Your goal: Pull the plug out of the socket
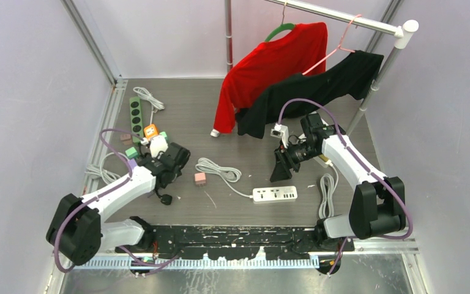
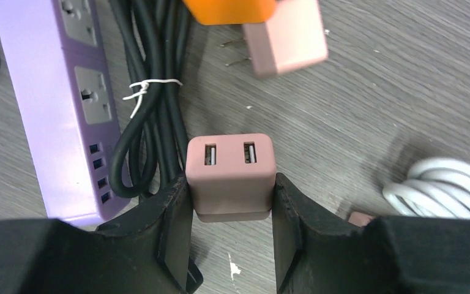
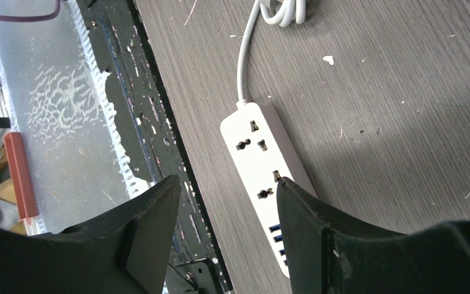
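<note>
Woodgrain table [image 2: 373,92]; boxy pink plug [image 2: 231,174].

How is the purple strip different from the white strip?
The purple strip sits by a black cable; the white strip has a white cable. By the purple strip the left gripper holds a pink charger; over the white strip the right gripper is empty. Both have blue USB ports.

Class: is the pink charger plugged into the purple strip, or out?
Out: the left gripper holds the pink charger apart from the purple strip.
</note>
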You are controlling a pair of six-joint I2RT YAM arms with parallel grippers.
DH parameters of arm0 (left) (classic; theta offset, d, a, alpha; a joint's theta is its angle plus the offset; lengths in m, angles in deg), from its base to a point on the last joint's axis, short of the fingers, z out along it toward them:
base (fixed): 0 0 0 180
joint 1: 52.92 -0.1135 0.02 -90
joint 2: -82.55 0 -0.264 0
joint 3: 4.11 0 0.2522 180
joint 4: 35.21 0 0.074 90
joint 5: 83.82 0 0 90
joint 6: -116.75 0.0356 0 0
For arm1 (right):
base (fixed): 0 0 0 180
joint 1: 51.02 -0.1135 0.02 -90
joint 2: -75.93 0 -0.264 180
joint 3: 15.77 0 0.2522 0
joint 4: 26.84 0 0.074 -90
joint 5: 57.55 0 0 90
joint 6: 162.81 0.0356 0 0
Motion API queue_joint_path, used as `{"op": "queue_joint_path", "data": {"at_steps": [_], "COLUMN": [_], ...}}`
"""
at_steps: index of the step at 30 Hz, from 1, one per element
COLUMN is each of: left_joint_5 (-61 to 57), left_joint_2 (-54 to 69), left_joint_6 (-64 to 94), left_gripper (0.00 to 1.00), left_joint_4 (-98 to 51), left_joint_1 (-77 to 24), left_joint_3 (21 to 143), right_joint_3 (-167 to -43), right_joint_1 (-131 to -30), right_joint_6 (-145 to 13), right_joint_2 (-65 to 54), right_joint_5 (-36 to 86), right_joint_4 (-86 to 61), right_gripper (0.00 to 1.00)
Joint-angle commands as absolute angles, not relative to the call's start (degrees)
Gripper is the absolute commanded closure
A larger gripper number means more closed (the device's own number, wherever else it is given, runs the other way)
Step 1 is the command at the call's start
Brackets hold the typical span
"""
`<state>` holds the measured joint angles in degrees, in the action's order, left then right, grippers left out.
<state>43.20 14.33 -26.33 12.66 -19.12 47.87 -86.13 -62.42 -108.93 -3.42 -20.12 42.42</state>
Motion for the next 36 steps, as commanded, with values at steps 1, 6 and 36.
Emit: {"op": "queue_joint_path", "data": {"at_steps": [1, 6, 36], "left_joint_5": [39.81, 40.43, -13.52], "left_joint_2": [13.05, 5.87, 33.78], "left_joint_6": [-31.79, -37.06, -23.79], "left_gripper": [1.00, 0.37, 0.01], "left_joint_4": [13.88, 23.02, -24.47], "left_joint_1": [-23.58, -25.14, -24.48], "left_joint_3": [48.55, 53.79, 38.48], "right_joint_3": [-86.57, -86.45, -86.75], "right_joint_1": [-62.62, -62.62, -62.60], "right_joint_6": [-109.78, -109.77, -111.03], "right_joint_2": [-2.11, -2.12, 2.27], "right_joint_5": [-20.50, -20.25, -18.40], "right_joint_4": [42.02, 41.94, 42.07], "right_gripper": [0.36, 0.35, 0.34]}}
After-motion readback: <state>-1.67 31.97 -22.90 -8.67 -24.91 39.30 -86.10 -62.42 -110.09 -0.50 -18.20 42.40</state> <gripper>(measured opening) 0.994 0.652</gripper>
